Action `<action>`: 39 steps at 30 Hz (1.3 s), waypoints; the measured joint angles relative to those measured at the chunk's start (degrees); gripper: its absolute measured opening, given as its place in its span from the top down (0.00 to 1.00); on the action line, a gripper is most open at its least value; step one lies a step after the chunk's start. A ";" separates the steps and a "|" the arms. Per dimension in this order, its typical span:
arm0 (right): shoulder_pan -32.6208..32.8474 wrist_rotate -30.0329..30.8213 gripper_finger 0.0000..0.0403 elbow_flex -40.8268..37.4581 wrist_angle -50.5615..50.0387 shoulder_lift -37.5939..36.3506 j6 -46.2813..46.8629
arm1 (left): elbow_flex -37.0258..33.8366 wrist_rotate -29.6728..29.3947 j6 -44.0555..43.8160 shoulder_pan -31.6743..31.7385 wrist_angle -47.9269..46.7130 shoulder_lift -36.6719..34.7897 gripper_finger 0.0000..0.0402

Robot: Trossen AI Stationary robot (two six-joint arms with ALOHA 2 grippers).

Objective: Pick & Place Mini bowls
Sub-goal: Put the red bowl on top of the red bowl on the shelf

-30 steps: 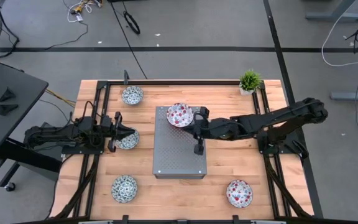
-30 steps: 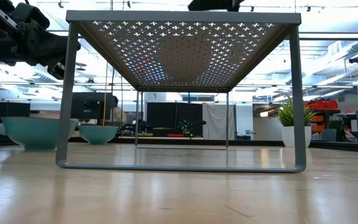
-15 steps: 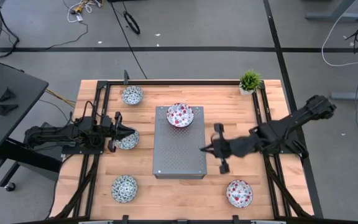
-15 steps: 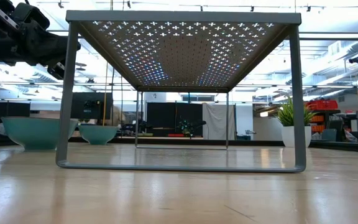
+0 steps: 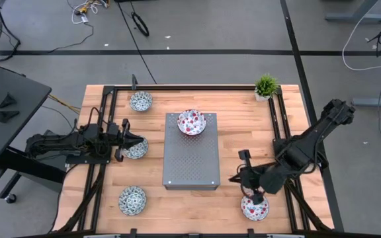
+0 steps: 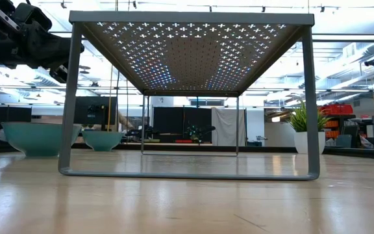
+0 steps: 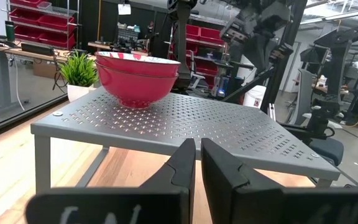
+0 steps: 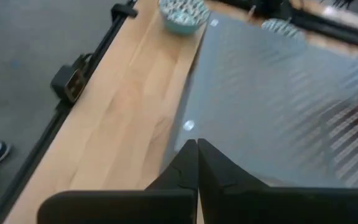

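Left arm stretched low and level, left pincer (image 5: 135, 145) nearly closed, right arm bent, right pincer (image 5: 245, 180) fully closed

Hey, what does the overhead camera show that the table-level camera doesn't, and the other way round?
Only the high view shows the red-speckled bowl on top of the grey stand, a second red-speckled bowl under the shut right gripper, and the front blue-green bowl. Only the low view shows the stand's underside and the room behind. Both show the stand, the potted plant, two blue-green bowls on the left, and the left arm.
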 joint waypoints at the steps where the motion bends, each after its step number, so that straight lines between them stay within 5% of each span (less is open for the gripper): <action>1: 0.69 -0.15 1.00 0.00 -0.80 0.01 0.82 | 0.00 0.00 -0.03 -0.01 0.00 0.01 0.92; 22: 12.32 -10.31 1.00 0.00 -14.79 0.04 0.07 | 0.01 0.00 -0.05 0.01 0.00 0.00 0.92; 39: 14.17 -17.06 0.87 -0.31 -21.09 0.07 17.65 | 0.01 0.00 -0.02 -0.01 0.00 0.01 0.92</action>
